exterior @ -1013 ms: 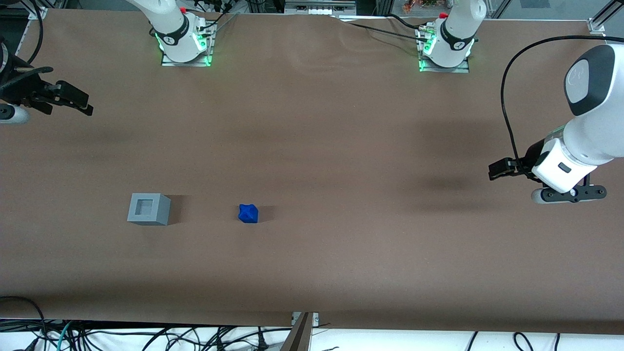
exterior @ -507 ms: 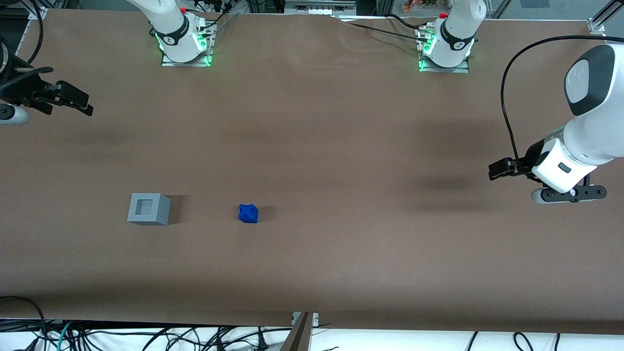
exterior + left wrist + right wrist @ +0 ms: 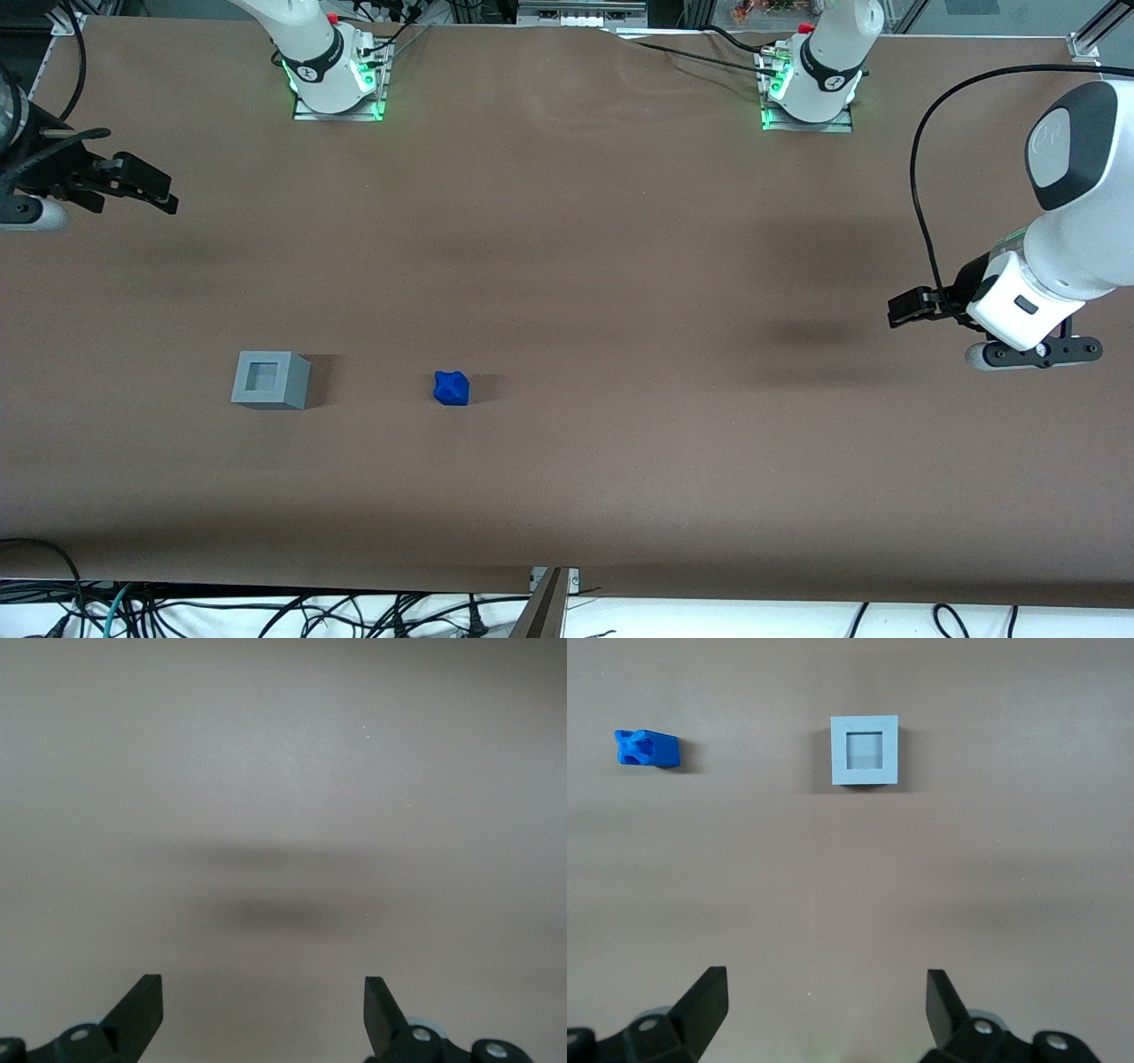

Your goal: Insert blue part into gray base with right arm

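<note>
Front view: claw (image 3: 164, 193) (fingers spread) has shifted slightly inward.

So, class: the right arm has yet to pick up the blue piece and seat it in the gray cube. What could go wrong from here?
1. The blue part has a lumpy, faceted top, so the open gripper, high above the table, could pinch it crookedly.
2. The gray base stands loose on the table; an off-centre push at its recess might slide it.

Tool (image 3: 164, 197) shifted slightly nearer front camera, toward parked arm's end.
</note>
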Controlling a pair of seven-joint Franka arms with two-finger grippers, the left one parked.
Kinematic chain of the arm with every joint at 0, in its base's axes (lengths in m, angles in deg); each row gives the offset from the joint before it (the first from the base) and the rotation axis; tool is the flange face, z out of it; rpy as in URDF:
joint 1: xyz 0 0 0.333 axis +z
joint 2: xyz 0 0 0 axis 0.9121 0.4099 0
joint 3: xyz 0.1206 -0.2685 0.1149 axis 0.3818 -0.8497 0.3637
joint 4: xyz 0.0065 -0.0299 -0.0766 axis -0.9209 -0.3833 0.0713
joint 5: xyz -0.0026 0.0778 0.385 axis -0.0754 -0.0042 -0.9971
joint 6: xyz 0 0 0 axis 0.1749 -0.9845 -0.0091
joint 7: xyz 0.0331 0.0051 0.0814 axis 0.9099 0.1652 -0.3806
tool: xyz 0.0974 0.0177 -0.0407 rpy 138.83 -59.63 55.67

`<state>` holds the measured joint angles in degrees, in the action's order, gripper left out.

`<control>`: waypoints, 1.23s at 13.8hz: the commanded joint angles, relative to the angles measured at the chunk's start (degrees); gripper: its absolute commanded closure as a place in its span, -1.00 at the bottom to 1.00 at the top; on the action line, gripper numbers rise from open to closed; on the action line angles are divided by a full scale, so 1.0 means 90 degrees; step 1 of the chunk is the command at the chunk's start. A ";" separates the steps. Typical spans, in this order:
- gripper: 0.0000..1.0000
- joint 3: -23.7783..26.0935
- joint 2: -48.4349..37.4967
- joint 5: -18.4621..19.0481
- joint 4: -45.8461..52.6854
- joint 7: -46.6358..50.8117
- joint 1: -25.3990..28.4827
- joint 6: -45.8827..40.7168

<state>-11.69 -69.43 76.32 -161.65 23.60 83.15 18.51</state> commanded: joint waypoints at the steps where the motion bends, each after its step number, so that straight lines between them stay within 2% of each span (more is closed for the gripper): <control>1: -0.98 0.0019 0.0152 -0.0020 -0.0031 0.0077 0.0182 0.0262; 3: -0.98 0.0019 0.0415 -0.0030 -0.0041 0.0242 0.0387 0.0575; 7: -0.98 0.0019 0.1312 -0.0673 -0.0011 0.0711 0.0767 0.1579; 9: -0.98 0.0019 0.1898 -0.0908 0.0027 0.1275 0.1060 0.2311; 14: -0.97 0.0019 0.3275 -0.0928 0.0251 0.2848 0.1959 0.4030; 17: -0.97 0.0145 0.3872 -0.0938 0.0691 0.3231 0.1999 0.4296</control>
<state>-10.83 -37.85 68.78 -159.74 51.12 101.58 56.92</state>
